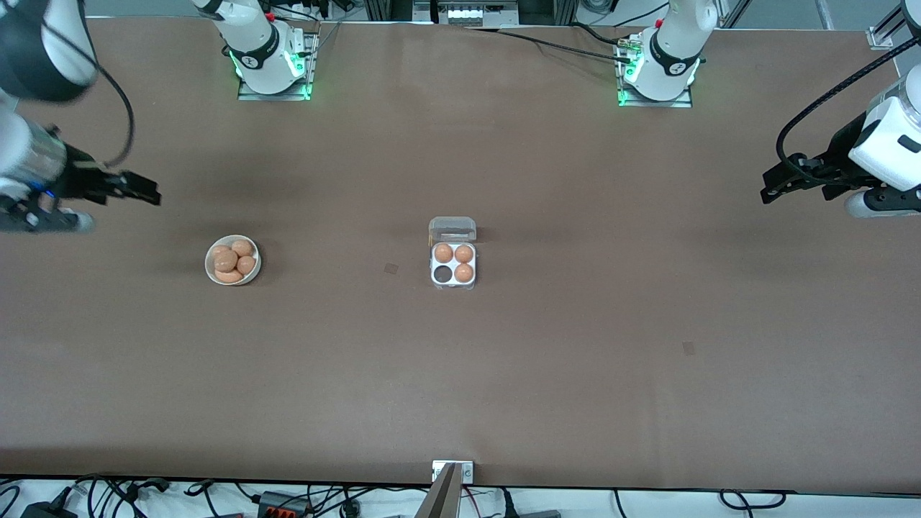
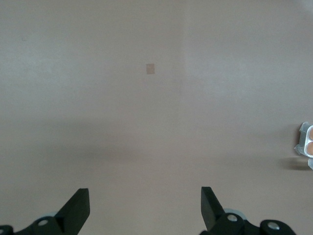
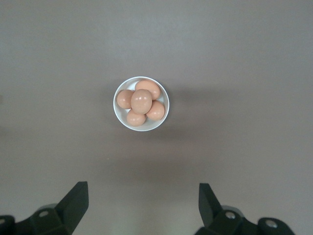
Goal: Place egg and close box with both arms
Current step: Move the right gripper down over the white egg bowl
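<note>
Three eggs [image 1: 454, 260] fill the open box [image 1: 452, 253] at mid-table; one cell is bare. Front view alone shows this. Right wrist view shows five eggs in the bowl [image 3: 141, 103]. Left gripper [image 2: 145, 208] and right gripper [image 3: 143, 205] hang wide open, holding nothing, at opposite table ends.

Your left end effector [image 2: 145, 208] hangs over bare brown tabletop [image 2: 98, 122] with its two black fingers [image 2: 78, 208] spread wide and nothing between them. A small tan patch [image 2: 150, 69] marks the surface. At the frame's edge, the box [image 2: 306, 146] peeks in with two eggs [image 2: 309, 145] showing.
</note>
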Controlling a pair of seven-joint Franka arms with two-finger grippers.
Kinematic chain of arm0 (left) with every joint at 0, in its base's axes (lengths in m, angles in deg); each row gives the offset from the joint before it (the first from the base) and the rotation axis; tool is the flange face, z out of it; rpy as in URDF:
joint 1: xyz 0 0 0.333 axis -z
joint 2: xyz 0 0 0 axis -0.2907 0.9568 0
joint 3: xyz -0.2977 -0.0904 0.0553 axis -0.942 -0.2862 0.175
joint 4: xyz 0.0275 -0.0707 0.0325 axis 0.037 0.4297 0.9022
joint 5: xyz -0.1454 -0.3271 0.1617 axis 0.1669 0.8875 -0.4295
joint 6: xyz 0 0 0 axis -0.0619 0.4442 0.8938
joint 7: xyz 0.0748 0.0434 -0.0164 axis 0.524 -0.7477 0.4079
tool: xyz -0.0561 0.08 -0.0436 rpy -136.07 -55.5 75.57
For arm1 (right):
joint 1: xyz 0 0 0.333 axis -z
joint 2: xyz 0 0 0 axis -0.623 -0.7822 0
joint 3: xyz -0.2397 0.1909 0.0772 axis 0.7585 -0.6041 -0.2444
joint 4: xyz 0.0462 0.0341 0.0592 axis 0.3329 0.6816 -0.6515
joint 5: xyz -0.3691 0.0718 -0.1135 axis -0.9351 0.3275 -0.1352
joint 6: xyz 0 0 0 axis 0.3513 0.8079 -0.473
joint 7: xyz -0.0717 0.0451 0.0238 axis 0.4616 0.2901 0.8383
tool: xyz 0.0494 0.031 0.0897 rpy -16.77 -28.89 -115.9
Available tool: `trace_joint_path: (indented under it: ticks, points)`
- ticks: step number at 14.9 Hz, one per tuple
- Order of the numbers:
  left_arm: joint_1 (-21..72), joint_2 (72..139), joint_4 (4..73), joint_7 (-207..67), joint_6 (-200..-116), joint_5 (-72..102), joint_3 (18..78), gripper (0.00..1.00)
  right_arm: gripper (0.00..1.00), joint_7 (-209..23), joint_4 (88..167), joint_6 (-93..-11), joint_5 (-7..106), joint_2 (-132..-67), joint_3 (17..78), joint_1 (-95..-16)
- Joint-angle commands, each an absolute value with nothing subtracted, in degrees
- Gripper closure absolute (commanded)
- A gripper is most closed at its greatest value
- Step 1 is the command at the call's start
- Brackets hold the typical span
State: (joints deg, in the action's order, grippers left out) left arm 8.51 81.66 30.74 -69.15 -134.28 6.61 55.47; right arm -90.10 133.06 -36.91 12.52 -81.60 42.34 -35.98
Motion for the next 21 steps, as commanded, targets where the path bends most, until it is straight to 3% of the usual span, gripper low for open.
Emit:
trace_joint_path:
  ticks: [1,4,8,21]
  points:
    - [7.94,80.01,32.18,-71.02,-133.58,6.37,55.24,0.00,0.00,-89.29,132.34,-40.52,14.79,-86.73,42.30,-36.07]
    - [7.94,80.01,31.66,-70.84,-131.39,6.72,55.68,0.00,0.00,-89.55,124.47,-42.83,17.16,-95.33,42.30,-36.34]
    - [7.50,79.92,31.30,-70.75,-128.93,6.99,55.68,0.00,0.00,-84.81,110.73,-31.50,23.49,-108.53,42.57,-35.64]
    - [6.53,79.66,31.22,-70.93,-123.39,6.99,55.77,0.00,0.00,-86.66,110.27,-31.49,20.51,-117.16,42.92,-35.37]
